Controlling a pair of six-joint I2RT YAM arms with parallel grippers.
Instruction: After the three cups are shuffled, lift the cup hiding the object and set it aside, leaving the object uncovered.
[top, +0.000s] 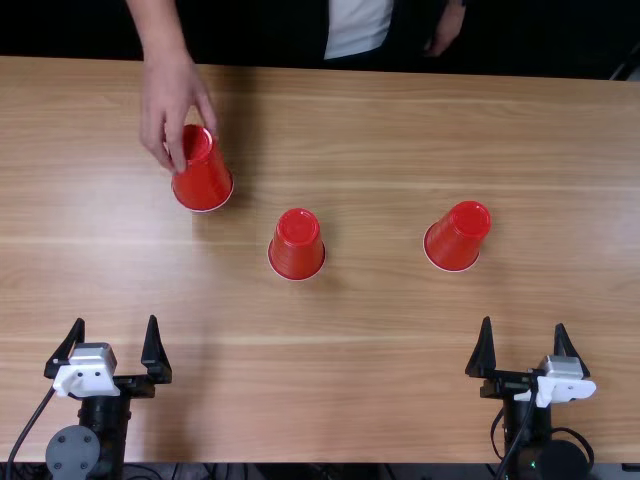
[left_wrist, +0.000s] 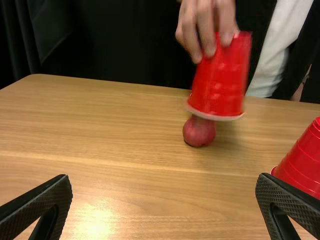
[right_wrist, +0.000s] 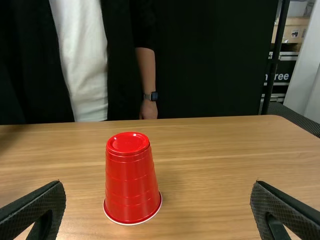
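Observation:
Three red cups stand upside down across the table. A person's hand (top: 170, 100) grips the left cup (top: 202, 170) and holds it lifted just above a small red ball (left_wrist: 198, 131); the same raised cup (left_wrist: 220, 75) shows in the left wrist view. The middle cup (top: 297, 245) and the right cup (top: 458, 237) rest on the wood; the right cup (right_wrist: 130, 178) is also in the right wrist view. My left gripper (top: 112, 345) and right gripper (top: 522, 350) sit open at the near edge, well short of the cups.
The wooden table (top: 400, 330) has wide free room between the grippers and the row of cups. A person stands at the far edge (top: 360, 25). The middle cup's side (left_wrist: 302, 162) shows in the left wrist view.

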